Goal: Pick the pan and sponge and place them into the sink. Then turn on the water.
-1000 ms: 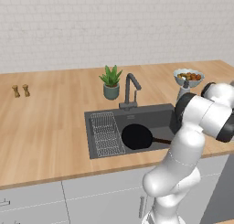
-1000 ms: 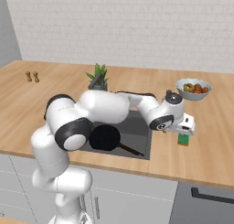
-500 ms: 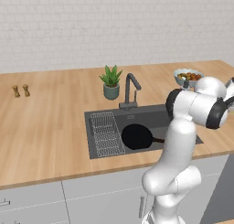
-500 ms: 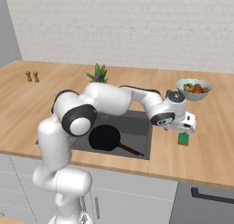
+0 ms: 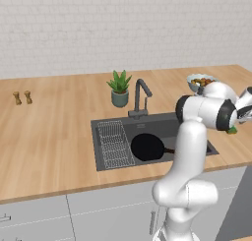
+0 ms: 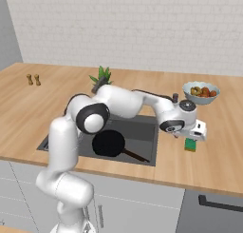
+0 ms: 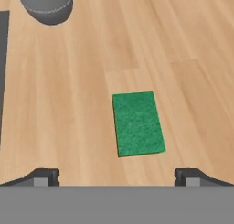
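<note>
the gripper [image 7: 117,175] hangs with its jaws spread wide and nothing between them, above the sponge [image 7: 138,123], which lies flat on the wooden counter [image 7: 192,58] just at 12 o'clock from the fingertips. the pan [image 5: 147,146] sits in the sink [image 5: 110,124], at 9 o'clock from the sponge [image 6: 190,144] in the right base view.

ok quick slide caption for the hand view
Open gripper above the green sponge lying flat on the wooden counter.

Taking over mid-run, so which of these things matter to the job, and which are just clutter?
Job:
flat black frying pan
small green sponge
dark grey recessed sink
dark angular faucet

Clutter:
potted green plant
bowl of fruit
two small brown shakers
</note>
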Robot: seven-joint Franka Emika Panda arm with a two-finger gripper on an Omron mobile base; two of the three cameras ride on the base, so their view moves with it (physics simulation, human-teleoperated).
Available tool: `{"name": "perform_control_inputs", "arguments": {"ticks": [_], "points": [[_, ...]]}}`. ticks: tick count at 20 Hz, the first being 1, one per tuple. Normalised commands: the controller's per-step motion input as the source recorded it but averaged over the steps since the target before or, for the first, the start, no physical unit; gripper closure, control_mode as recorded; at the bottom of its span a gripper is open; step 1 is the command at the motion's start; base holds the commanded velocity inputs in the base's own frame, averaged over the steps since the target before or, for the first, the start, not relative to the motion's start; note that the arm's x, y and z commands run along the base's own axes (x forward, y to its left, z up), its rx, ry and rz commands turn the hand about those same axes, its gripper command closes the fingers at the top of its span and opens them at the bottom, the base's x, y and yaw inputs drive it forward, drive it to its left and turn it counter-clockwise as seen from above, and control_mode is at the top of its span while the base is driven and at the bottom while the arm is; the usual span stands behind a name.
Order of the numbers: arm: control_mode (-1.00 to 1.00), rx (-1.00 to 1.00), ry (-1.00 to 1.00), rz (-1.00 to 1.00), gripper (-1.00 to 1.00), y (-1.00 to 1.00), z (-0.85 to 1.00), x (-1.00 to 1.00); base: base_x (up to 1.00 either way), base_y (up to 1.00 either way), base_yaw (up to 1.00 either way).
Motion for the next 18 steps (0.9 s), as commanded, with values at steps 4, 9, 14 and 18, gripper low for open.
{"name": "perform_control_inputs", "arguments": {"ticks": [4, 9, 14, 18], "points": [[-1.0, 0.0, 0.01, 0.02, -1.0, -0.18, -0.22, 0.25, 0.0, 0.0, 0.0], [-1.0, 0.0, 0.04, 0.01, -1.0, -0.1, -0.22, 0.3, 0.0, 0.0, 0.0], [-1.0, 0.0, 0.09, 0.0, -1.0, 0.0, -0.26, 0.33, 0.0, 0.0, 0.0], [-1.0, 0.0, 0.06, 0.0, -1.0, -0.07, -0.27, 0.35, 0.0, 0.0, 0.0]]}}
